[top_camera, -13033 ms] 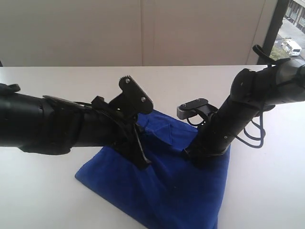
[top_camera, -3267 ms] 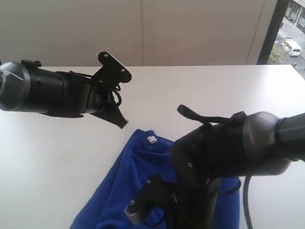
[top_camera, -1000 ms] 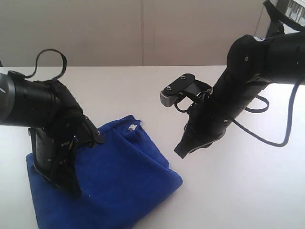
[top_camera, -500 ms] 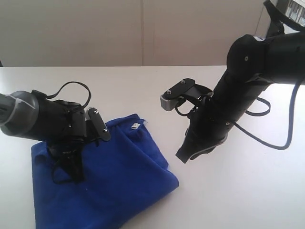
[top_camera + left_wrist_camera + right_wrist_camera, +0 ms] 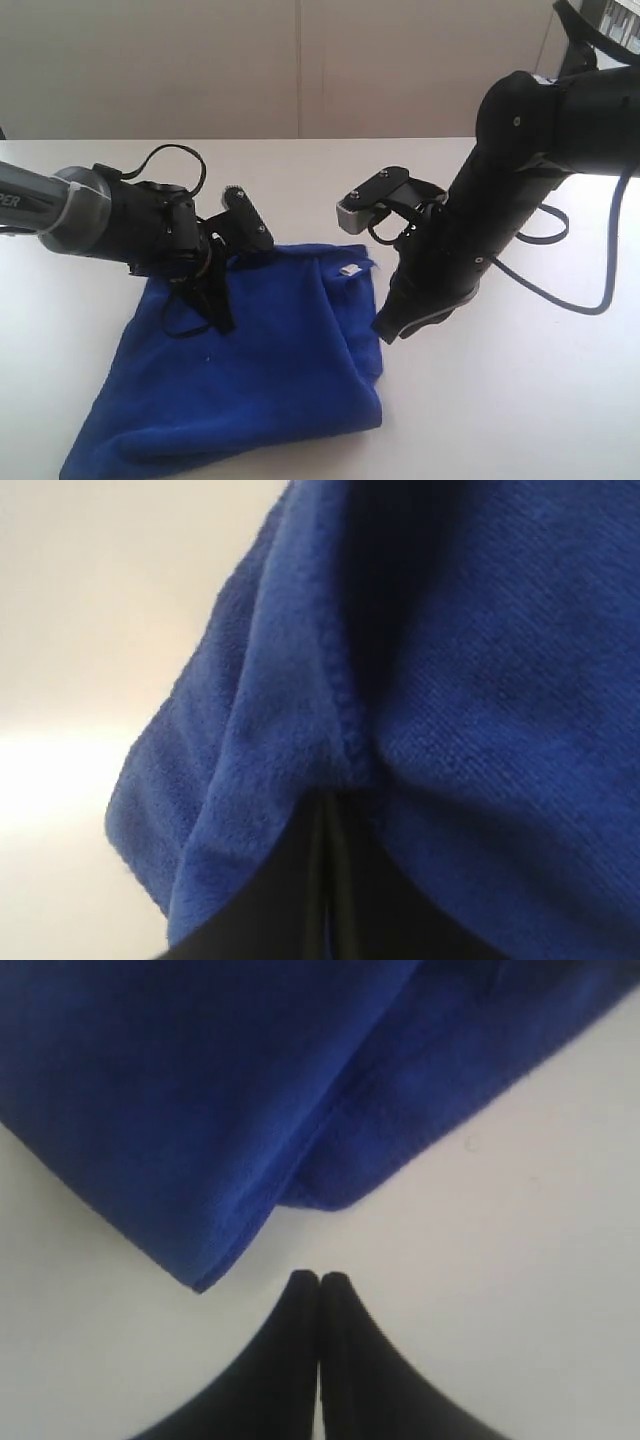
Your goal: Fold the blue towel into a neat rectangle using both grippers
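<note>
The blue towel point(image 5: 250, 370) lies doubled but rumpled at 7 o'clock on the white tabletop point(image 5: 520, 400); by my judgement, squaring it is left. The left gripper point(image 5: 325, 802) fingers pinch its hem. The right gripper point(image 5: 319, 1282) fingers are pressed together, empty, at the towel's 3 o'clock. A pale wall point(image 5: 300, 60) stands behind.

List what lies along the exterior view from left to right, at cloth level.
Left gripper, pinched on the blue towel → white tag on the towel's far edge → right gripper, shut and just off the cloth.
</note>
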